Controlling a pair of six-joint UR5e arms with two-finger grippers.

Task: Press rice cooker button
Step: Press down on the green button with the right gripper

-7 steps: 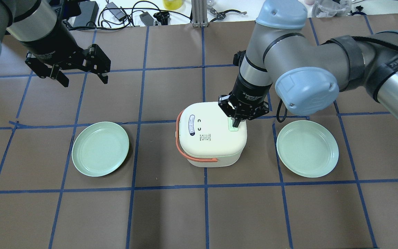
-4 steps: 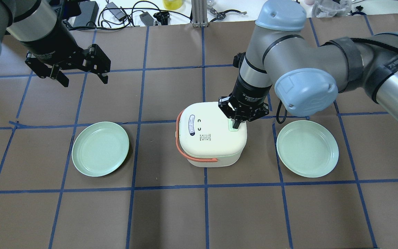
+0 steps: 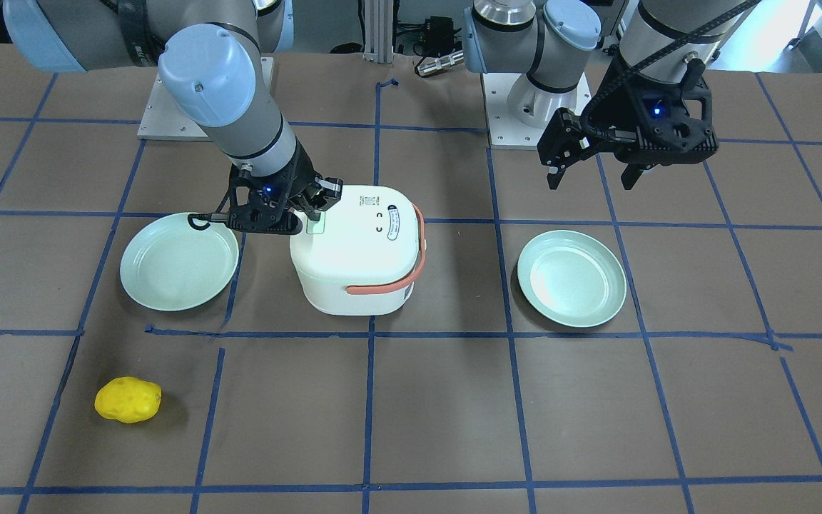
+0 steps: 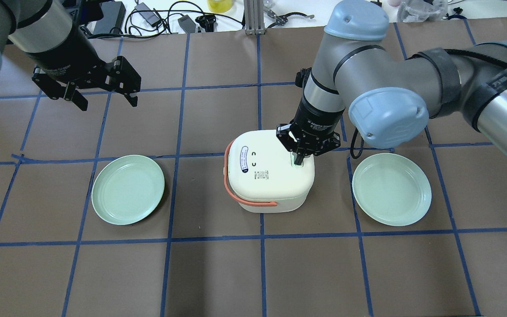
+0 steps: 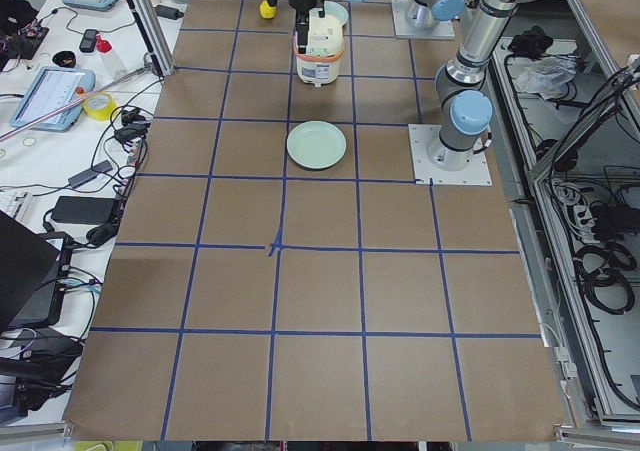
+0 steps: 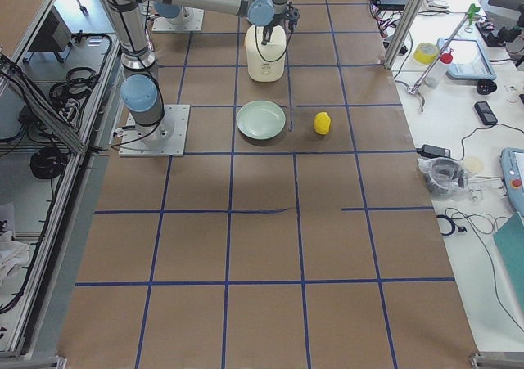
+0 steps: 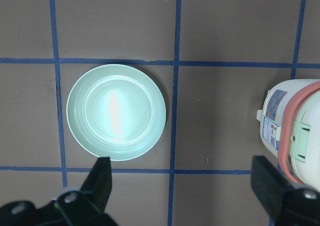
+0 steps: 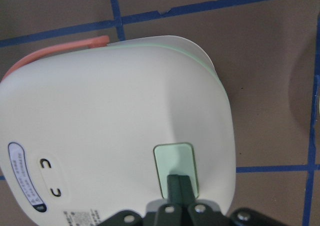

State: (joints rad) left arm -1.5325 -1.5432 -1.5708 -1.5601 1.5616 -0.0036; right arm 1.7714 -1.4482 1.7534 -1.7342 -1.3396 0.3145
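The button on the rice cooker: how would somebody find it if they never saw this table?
Find the white rice cooker with the orange handle in the middle of the brown table. On its lid, near one edge, sits the button, under the tip of the right claw. It is the lid's only pale green rectangle.

A robotics lab rather than a kitchen: the table [image 4: 218, 273] is papered brown and marked into squares with blue tape [image 4: 261, 239], and two grey-and-blue robot arms [image 4: 359, 66] are bolted to it on metal base plates [image 5: 478, 171]. Aluminium profile posts [image 5: 143, 21] frame the bench; beside it lie a tablet [image 5: 45, 96], a yellow tape roll [image 5: 99, 106], a power adapter [image 6: 431, 150] and loose cable bundles [image 5: 600, 261]
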